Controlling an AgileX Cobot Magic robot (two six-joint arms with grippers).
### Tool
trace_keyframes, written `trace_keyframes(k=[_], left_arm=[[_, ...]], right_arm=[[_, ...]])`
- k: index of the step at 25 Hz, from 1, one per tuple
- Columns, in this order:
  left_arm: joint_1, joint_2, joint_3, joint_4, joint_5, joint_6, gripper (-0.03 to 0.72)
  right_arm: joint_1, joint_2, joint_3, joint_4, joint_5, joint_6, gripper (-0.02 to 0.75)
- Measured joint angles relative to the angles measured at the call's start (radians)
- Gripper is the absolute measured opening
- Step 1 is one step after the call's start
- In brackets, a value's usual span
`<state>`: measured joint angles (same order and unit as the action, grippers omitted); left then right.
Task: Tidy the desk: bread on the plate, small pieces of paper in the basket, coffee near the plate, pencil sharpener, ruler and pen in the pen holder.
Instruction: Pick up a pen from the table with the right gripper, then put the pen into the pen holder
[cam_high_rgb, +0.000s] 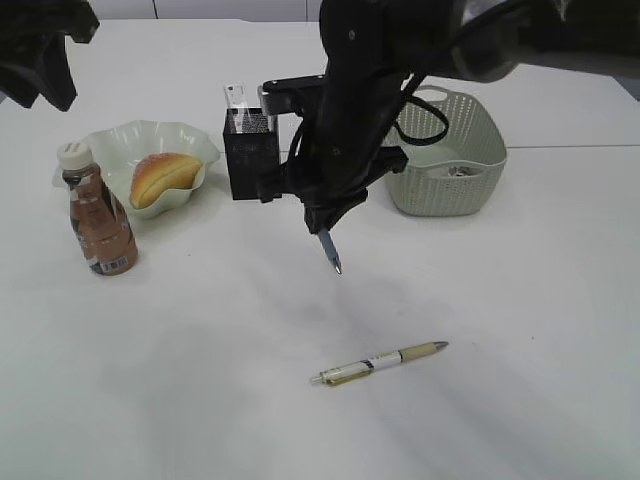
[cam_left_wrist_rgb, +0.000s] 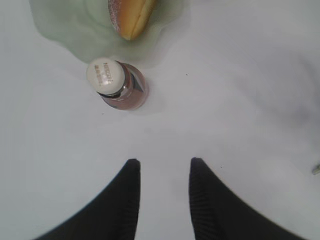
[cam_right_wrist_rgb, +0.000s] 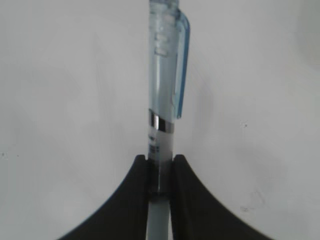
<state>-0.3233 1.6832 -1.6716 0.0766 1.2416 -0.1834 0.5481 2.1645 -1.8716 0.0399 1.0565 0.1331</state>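
Step in hand: the right gripper (cam_right_wrist_rgb: 159, 172) is carrying a blue pen (cam_right_wrist_rgb: 164, 100) in the air near the pen holder (cam_high_rgb: 249, 155); judged to be a transfer toward the holder.
Right claw: it is pinching the barrel between both fingers, closed down to the pen's width, gripping below the clip so most of the pen's length is sticking clear.
Pen attitude: in the exterior view the pen's tip is pointing down and slightly right, hanging below the arm, well above the table (cam_high_rgb: 500, 400). A near-upright hold is probably suiting a drop into the narrow holder mouth.
Left claw: the left gripper (cam_left_wrist_rgb: 162, 172) is hovering part-open over bare table with nothing between its fingers, parked out of the right arm's way.
Pen holder: black, standing between plate and basket, something white already sticking out of its top; what it is cannot be told.
Second pen: a cream pen (cam_high_rgb: 380, 362) is lying flat on the table toward the front, not yet collected.
Bread: the bread (cam_high_rgb: 160, 178) is resting on the plate (cam_high_rgb: 190, 140), so that part looks done.
Coffee: the coffee bottle (cam_high_rgb: 100, 222) is standing upright just beside the plate, also looking done.
Basket: the basket (cam_high_rgb: 450, 160) is holding something small and pale, likely paper.
Progress: judged late; pens remaining.
Risk: the tip catching the holder rim.
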Motion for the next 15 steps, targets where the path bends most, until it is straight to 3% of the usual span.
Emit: trace_keyframes(k=[4, 11, 15], left_arm=[[0.0, 0.0, 0.0, 0.012, 0.0, 0.0, 0.244], [0.0, 0.002, 0.0, 0.031, 0.0, 0.0, 0.244], [0.0, 0.002, 0.0, 0.036, 0.0, 0.0, 0.244]], right_arm=[[0.0, -0.095, 0.132, -0.014, -0.134, -0.013, 0.057], [0.0, -0.332, 0.444, -0.052, -0.549, -0.065, 0.057], [0.0, -0.394, 0.543, -0.069, -0.731, -0.071, 0.057]])
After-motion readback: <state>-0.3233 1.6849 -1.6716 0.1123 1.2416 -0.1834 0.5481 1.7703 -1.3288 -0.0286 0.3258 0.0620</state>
